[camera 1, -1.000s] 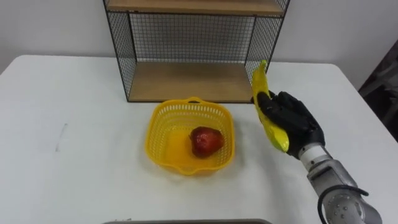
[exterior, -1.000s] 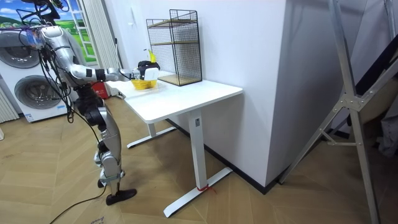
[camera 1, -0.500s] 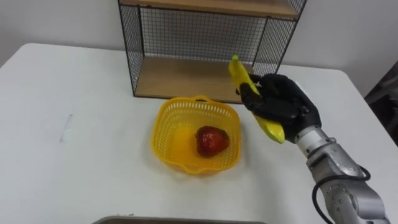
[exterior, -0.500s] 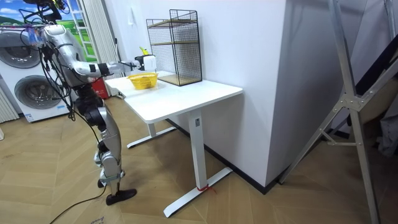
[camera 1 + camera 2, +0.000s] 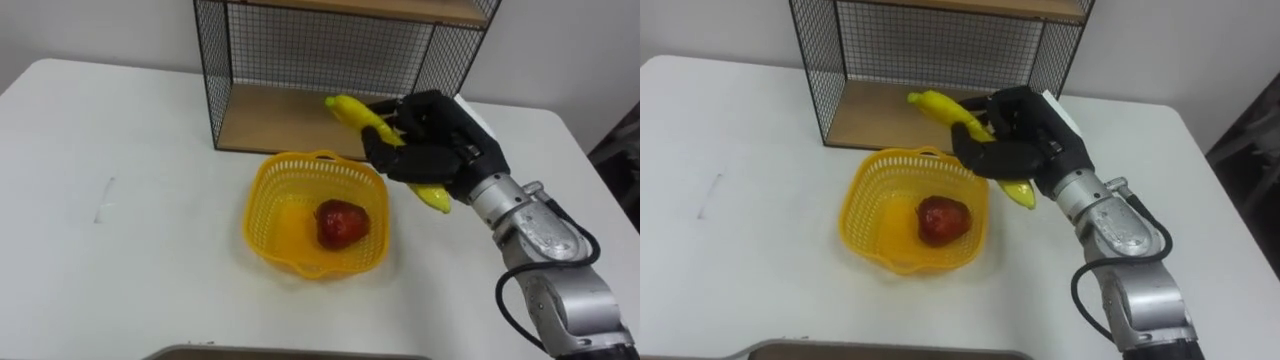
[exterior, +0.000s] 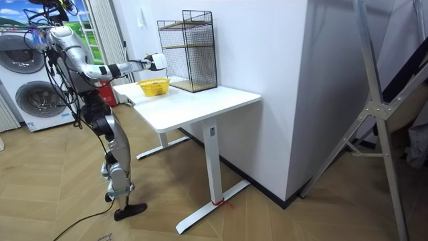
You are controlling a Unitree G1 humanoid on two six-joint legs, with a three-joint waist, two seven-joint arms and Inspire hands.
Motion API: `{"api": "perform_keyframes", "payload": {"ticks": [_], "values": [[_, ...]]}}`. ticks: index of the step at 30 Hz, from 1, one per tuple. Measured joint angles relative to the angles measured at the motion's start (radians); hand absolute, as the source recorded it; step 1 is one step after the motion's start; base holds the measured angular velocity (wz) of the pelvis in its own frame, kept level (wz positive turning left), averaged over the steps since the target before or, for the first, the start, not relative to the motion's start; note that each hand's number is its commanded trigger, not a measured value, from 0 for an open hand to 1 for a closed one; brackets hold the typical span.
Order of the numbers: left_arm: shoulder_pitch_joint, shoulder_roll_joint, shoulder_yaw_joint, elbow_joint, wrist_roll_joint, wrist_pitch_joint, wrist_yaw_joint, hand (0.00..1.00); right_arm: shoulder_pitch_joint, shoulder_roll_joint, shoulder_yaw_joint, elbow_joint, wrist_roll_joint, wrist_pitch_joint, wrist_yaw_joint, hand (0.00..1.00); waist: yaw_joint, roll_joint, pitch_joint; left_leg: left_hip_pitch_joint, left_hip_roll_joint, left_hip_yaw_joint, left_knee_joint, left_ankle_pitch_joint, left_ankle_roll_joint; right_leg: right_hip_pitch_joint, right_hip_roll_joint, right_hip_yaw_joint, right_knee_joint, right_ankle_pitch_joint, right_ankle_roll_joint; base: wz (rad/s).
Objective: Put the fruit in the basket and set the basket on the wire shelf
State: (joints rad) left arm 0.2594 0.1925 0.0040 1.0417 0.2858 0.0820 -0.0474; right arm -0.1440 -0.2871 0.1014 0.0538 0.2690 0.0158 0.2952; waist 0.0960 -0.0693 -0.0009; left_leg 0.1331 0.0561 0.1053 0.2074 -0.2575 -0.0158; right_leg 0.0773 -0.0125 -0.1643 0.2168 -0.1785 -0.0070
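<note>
While a red fruit (image 5: 340,223) lies in the yellow lattice basket (image 5: 262,205), the right hand (image 5: 440,155) clasps a curved banana (image 5: 352,110).

Banana (image 5: 350,110): yellow, plain. Fruit (image 5: 338,224) in the basket: deep red with a glossy highlight. Basket (image 5: 262,205): bright yellow, walls in a fine open lattice. Right hand (image 5: 440,150): black. Wire shelf (image 5: 320,50): black frame and black square-grid mesh. Boards (image 5: 290,125) of the shelf: light wood tone. Table (image 5: 130,200): white, plain. Washing machine (image 6: 27,94): white, dark round door. Floor (image 6: 67,214): brown wood planks.
</note>
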Motion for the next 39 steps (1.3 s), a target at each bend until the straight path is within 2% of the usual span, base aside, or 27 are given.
{"api": "perform_keyframes", "payload": {"ticks": [1, 2, 3, 4, 15, 20, 29, 39], "values": [[-0.001, 0.000, 0.000, 0.000, 0.000, 0.000, 0.000, 0.00, 0.000, 0.000, 0.004, 0.000, -0.005, 0.000, 0.000, 0.94, 0.002, 0.000, 0.0001, 0.000, 0.000, 0.000, 0.000, 0.000, 0.000, 0.000, 0.000, 0.000, 0.000, 0.000, 0.000, 0.00], [-0.003, 0.002, -0.004, 0.000, 0.000, 0.000, 0.000, 0.00, 0.000, 0.000, 0.010, 0.000, -0.009, 0.000, -0.001, 0.50, 0.005, 0.000, 0.0002, 0.000, 0.000, 0.000, 0.000, 0.000, 0.000, 0.000, 0.000, 0.000, 0.000, 0.000, 0.000, 0.00], [-0.005, 0.005, -0.010, 0.000, 0.000, 0.000, 0.000, 0.00, 0.000, 0.000, 0.014, 0.000, -0.013, 0.000, -0.001, 0.15, 0.008, -0.001, 0.0004, 0.000, 0.000, -0.001, 0.000, 0.000, 0.000, 0.000, 0.000, -0.001, 0.000, 0.000, 0.000, 0.00], [-0.005, 0.007, -0.011, 0.000, 0.000, 0.000, 0.000, 0.00, 0.000, 0.000, 0.015, 0.000, -0.013, 0.000, -0.001, 0.00, 0.010, -0.001, 0.0008, 0.000, 0.000, -0.001, 0.000, 0.000, 0.000, 0.000, 0.000, -0.001, 0.000, 0.000, 0.000, 0.00], [-0.012, 0.013, -0.022, 0.000, 0.000, 0.000, -0.001, 0.00, 0.000, -0.015, 0.037, 0.000, -0.013, 0.000, -0.013, 0.00, 0.017, 0.001, 0.0061, 0.000, 0.000, -0.014, -0.003, 0.000, 0.000, 0.007, -0.001, -0.014, 0.001, 0.000, 0.000, 0.03], [-0.029, 0.015, -0.056, 0.000, 0.001, 0.002, -0.001, 0.00, 0.001, -0.017, 0.063, 0.022, -0.041, 0.000, -0.012, 0.00, 0.015, 0.003, 0.0093, -0.002, 0.000, -0.018, -0.001, 0.000, 0.000, 0.007, -0.002, -0.018, 0.003, 0.000, 0.000, 0.00], [-0.041, 0.020, -0.069, 0.001, 0.001, 0.007, -0.001, 0.00, 0.003, -0.017, 0.116, 0.059, -0.054, 0.008, 0.014, 0.00, 0.014, 0.002, 0.0092, -0.002, -0.001, -0.023, 0.000, 0.000, 0.000, 0.008, -0.002, -0.020, 0.002, 0.000, 0.000, 0.00], [-0.040, 0.020, -0.069, 0.001, 0.001, 0.008, -0.001, 0.00, 0.005, -0.017, 0.116, 0.062, -0.078, 0.008, 0.017, 0.00, 0.013, 0.001, 0.0087, -0.003, -0.001, -0.025, 0.014, 0.000, 0.000, 0.014, -0.004, -0.027, 0.003, 0.000, 0.000, 0.01]]}}
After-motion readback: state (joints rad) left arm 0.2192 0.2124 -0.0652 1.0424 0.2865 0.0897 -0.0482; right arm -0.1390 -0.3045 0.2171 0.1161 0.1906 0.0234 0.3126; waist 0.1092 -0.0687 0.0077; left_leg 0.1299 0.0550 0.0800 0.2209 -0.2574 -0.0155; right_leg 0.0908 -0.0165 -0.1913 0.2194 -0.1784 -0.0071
